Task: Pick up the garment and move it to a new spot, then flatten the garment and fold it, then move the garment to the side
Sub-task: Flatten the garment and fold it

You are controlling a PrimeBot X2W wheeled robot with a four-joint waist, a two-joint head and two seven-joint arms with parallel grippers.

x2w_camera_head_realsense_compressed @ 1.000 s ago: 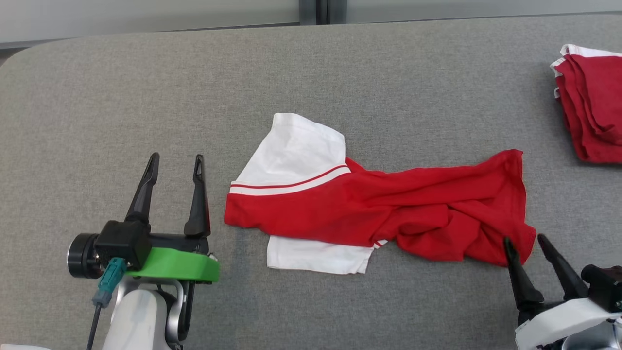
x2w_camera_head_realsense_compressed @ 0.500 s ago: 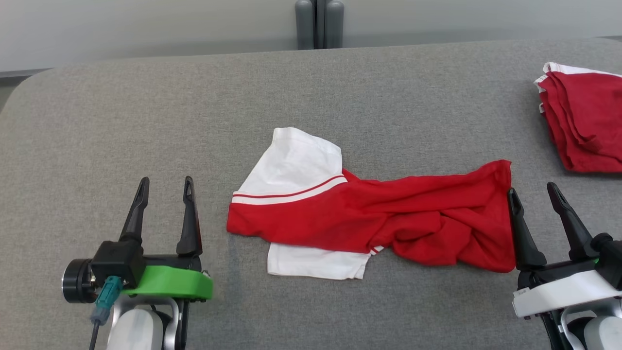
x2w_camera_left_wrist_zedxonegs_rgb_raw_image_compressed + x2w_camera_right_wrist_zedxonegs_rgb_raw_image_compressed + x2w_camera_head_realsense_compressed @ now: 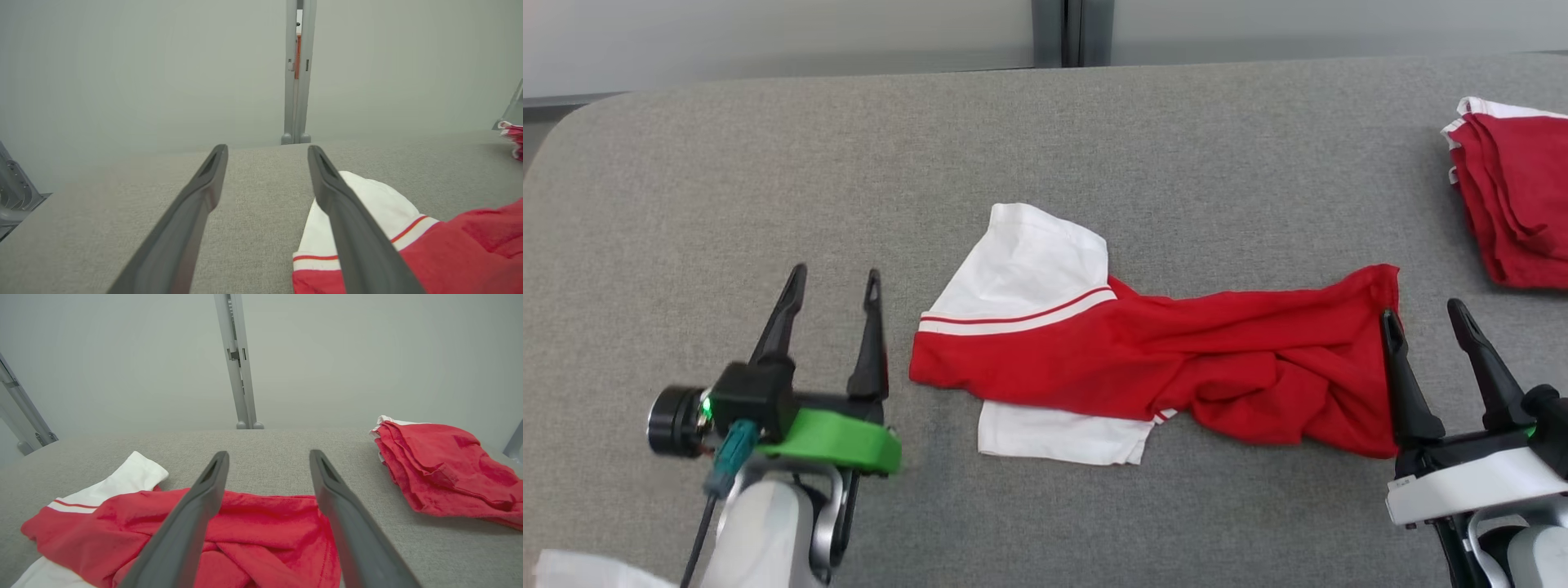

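Garment (image 3: 1143,359) lies crumpled mid-table on the grey fabric table (image 3: 768,163): a red body twisted and bunched toward the right, and a white sleeve (image 3: 1029,261) with red-and-white stripe trim at the far left. A second white panel pokes out under the near edge. Left gripper (image 3: 837,271) sits just left of the garment's left edge with its fingers spread and nothing between them. In the left wrist view its right finger overlaps the white sleeve, but whether it touches the cloth I can't tell. Right gripper (image 3: 1421,309) is at the garment's right end, fingers also spread wide and gripping nothing. Its left finger (image 3: 1401,376) crosses the red hem in the head view, and the right wrist view has the red cloth lying under and between both fingers. A folded stack of red garments (image 3: 1519,204) with white edging sits at the table's far right, well apart from the loose one. The left wrist carries a green mount (image 3: 837,441) and a teal connector (image 3: 731,453). There's a small label (image 3: 1401,483) on the right wrist's white housing, too small to read.
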